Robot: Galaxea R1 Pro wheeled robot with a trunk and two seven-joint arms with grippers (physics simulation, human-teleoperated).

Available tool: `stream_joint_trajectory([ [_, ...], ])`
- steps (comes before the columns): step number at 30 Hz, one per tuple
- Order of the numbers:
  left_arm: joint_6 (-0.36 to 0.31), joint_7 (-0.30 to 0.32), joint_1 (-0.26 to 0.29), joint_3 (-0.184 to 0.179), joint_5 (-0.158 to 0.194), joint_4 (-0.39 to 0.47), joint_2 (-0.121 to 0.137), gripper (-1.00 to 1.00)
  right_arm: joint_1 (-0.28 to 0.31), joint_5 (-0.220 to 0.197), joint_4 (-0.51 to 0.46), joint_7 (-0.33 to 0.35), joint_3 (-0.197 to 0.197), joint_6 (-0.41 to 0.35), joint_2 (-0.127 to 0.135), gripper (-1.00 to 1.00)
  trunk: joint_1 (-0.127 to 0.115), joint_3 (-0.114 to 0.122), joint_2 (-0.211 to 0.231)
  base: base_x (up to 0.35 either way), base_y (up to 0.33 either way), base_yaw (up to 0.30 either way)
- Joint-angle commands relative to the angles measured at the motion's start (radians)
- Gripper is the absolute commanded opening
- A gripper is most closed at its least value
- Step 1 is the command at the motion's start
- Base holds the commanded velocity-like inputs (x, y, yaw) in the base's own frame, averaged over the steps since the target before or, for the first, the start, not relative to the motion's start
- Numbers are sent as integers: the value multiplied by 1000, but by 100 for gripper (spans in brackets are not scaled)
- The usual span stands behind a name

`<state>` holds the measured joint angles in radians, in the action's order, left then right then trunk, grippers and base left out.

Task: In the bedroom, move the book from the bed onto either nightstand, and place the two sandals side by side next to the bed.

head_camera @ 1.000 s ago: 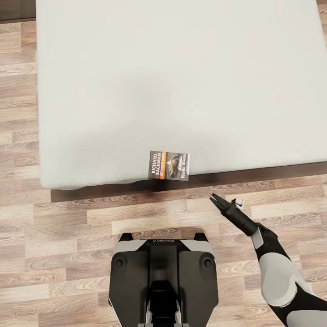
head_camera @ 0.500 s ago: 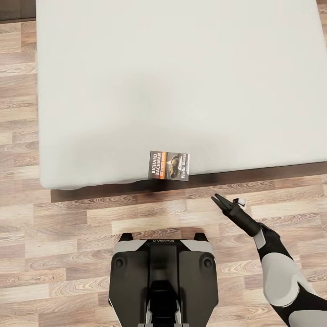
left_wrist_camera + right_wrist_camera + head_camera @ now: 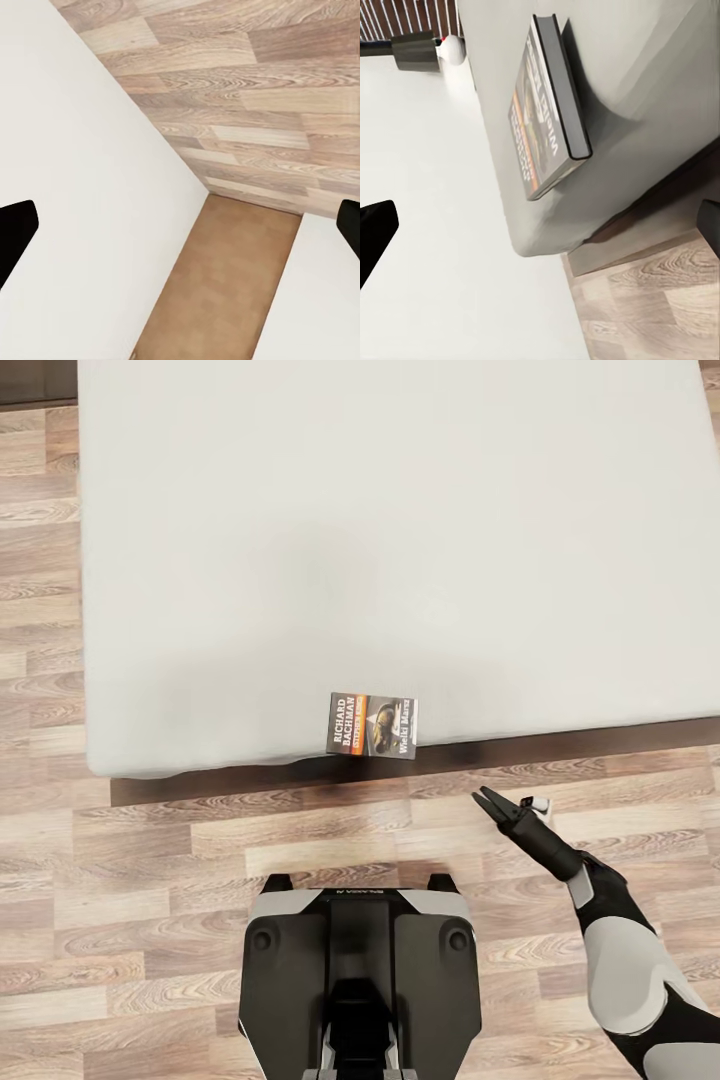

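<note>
While the book lies at the bed edge, the right claw hovers wide open nearby; next, reach in and grip.

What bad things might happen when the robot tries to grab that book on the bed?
1. The book lies right at the mattress edge of the bed; a clumsy nudge might tip it onto the floor.
2. It lies flat, so the open right gripper may struggle to get a finger under it and could just push it.
3. The gripper sits low, over the floor, so it may bump the bed's side.
</note>
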<state>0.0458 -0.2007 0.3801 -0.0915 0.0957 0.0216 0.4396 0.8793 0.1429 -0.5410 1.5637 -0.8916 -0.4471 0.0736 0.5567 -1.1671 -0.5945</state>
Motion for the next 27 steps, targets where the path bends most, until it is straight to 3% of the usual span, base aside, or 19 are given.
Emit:
stream_joint_trajectory([
  [1,3,-3,0,-9,10,-1,0,100,1,11,-1,7,-7,-11,1,100,0,-1,-1,0,0,0],
  [6,2,-5,0,-8,10,-1,-2,100,1,11,-1,7,-7,-16,8,100,0,-1,-1,0,0,0],
  [27,2,-6,0,-8,10,-1,-2,100,1,11,0,7,-2,-34,1,100,81,-66,-148,0,0,0],
])
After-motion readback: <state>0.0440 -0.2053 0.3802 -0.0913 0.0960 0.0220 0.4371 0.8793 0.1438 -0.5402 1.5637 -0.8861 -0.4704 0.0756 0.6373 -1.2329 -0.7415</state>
